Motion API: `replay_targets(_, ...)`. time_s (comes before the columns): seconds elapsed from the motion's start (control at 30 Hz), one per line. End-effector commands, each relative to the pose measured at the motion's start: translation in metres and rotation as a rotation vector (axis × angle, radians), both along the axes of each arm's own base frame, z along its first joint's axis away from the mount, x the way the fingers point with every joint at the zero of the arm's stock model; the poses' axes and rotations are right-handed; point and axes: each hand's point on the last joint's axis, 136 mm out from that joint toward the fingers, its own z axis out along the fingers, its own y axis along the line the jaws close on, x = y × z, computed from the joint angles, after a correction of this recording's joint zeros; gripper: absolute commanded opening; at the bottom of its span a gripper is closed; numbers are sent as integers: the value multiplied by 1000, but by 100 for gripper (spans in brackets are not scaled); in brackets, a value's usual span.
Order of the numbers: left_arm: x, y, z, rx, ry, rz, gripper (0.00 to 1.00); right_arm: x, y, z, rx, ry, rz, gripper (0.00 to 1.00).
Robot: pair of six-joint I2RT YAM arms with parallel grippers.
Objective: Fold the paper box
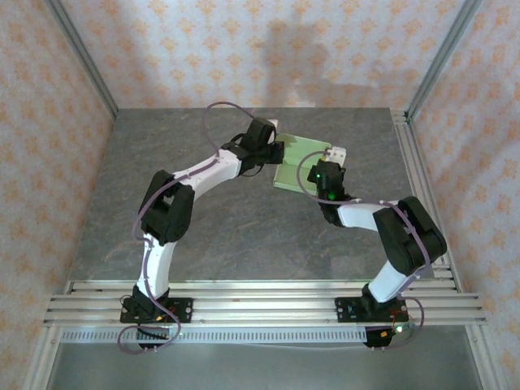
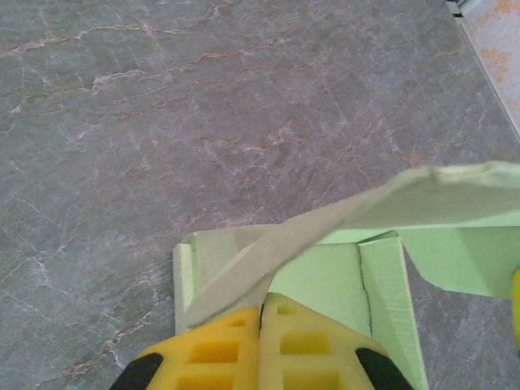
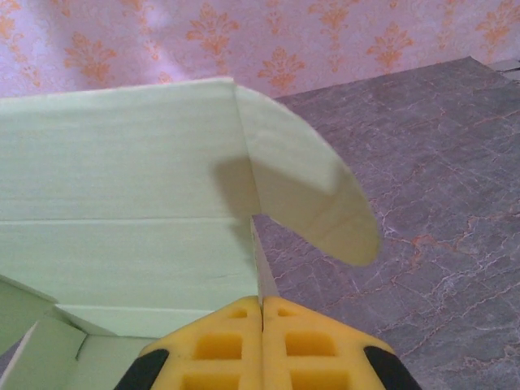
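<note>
Two robot arms meet over the far middle of a grey marbled table (image 1: 244, 236), with a pale green paper box (image 1: 296, 162) held between them, partly folded and sitting at a tilt; whether its lower edge touches the table cannot be told. The left gripper (image 2: 261, 313) has its yellow fingers pressed together, with a thin card panel pinched in the seam between them; that panel slants up and away to the right, above an open tray of the box with low side walls. The right gripper (image 3: 262, 307) is likewise closed tight, nipping the upright edge of a side wall. Just beside that edge a rounded flap (image 3: 313, 203) curls outward, and to the left spreads a broad panel with one straight crease across it. The card looks very light, thin and springy. It will probably bend easily along its scored lines, and the flaps are likely to spring back unless they are pressed or tucked in. The surface looks smooth, so a shallow pinch could slip, and two arms pulling against each other could buckle or tear it. The safest hold is probably on a panel edge close to a crease, where the card is stiffest, rather than at the tip of a loose flap. No brand, label or writing can be seen on the card, which is plain green. The wall (image 3: 284, 49) behind carries a repeated orange ornament on pink, with no words
</note>
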Motion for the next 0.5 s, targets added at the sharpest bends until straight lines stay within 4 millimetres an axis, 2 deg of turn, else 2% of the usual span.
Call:
replay_targets(0.0, 1, -6, 40, -65, -114, 23, 0, 0, 3, 7, 26, -63, 5, 0)
replay_targets(0.27, -6, -7, 34, -80, -153, 37, 0, -6, 6, -2, 32, -78, 32, 0)
replay_targets(0.47, -12, -6, 33, -83, -196, 51, 0, -13, 16, -4, 4, -110, 78, 0)
